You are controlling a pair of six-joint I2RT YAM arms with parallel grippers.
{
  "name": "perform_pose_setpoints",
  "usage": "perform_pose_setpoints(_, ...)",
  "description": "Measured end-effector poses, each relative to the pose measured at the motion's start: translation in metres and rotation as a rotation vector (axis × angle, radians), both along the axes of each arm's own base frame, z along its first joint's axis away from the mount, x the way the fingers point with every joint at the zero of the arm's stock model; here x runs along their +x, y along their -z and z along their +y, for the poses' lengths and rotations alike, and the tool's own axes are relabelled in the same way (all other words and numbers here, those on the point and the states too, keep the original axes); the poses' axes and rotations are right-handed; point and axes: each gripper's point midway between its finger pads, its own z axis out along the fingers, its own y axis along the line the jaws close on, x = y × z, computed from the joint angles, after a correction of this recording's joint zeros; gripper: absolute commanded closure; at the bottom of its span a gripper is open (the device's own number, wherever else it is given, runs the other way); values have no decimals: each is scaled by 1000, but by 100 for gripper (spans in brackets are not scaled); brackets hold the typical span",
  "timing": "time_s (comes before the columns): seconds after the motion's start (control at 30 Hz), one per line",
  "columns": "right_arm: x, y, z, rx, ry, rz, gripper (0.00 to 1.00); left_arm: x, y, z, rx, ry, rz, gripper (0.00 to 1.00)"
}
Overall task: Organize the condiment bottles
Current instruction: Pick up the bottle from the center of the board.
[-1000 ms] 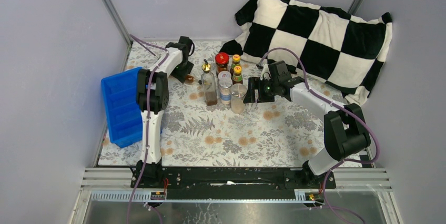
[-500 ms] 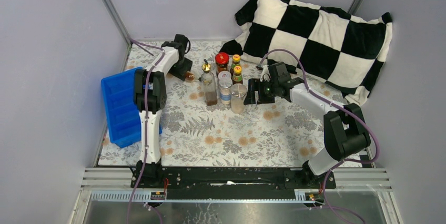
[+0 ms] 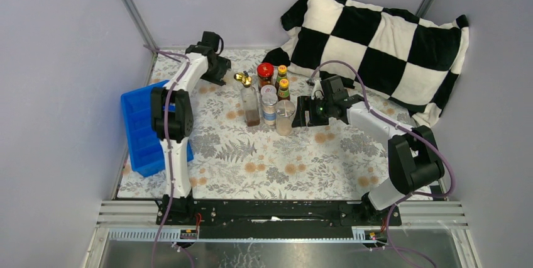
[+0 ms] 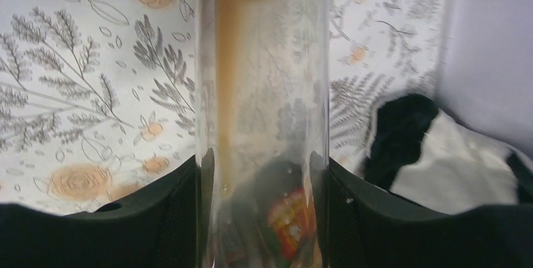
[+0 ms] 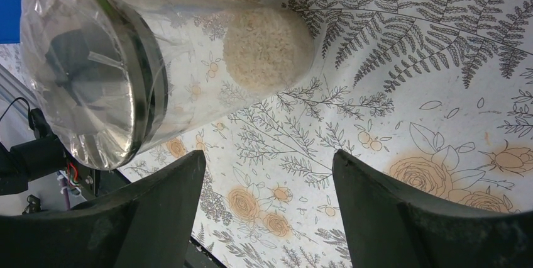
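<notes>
My left gripper (image 3: 221, 73) is shut on a tall clear bottle (image 4: 264, 92) with brown liquid at its far end, and holds it at the back left beside the cluster. The cluster holds a standing gold-spouted bottle (image 3: 251, 106), a silver-lidded shaker (image 3: 269, 104), a shaker of white grains (image 3: 284, 117), a red-lidded jar (image 3: 265, 72) and two yellow-capped dark bottles (image 3: 282, 72) (image 3: 284, 87). My right gripper (image 3: 303, 112) is open and empty just right of the white-grain shaker, which shows at the upper left of the right wrist view (image 5: 157, 60), beyond the gripper (image 5: 267, 180).
A blue divided tray (image 3: 141, 123) stands tilted against the left wall. A black-and-white checked pillow (image 3: 383, 35) fills the back right corner. The floral tablecloth (image 3: 283, 161) lies in front of the cluster. Grey walls close in left and right.
My left gripper has risen and drawn back towards the far left corner with the clear bottle in it. The right gripper has barely moved.
</notes>
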Motion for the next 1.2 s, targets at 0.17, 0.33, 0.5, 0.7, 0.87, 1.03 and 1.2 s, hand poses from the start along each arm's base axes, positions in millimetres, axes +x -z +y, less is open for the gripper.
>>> perform_pose_setpoints(0.17, -3, -1, 0, 1, -3, -3, 19, -6, -38, -4, -53, -39, -80, 100)
perform_pose_setpoints(0.33, -6, 0, -1, 1, -3, -2, 19, -10, -57, -5, -86, -68, -118, 100)
perform_pose_setpoints(0.5, -9, 1, -3, -1, -3, 2, 19, -12, -54, -6, -99, -84, -111, 100)
perform_pose_setpoints(0.7, -11, -4, -3, 5, -4, -12, 19, -25, -35, -10, -121, -108, -52, 100)
perform_pose_setpoints(0.87, -12, -14, -3, 16, -5, -38, 19, -29, -36, -13, -141, -135, -44, 100)
perform_pose_setpoints(1.03, -14, -17, -3, 19, -7, -45, 19, -36, -61, -14, -165, -175, -73, 100)
perform_pose_setpoints(1.2, -19, -20, -5, 18, -8, -42, 19, -57, -87, -12, -191, -228, -94, 96)
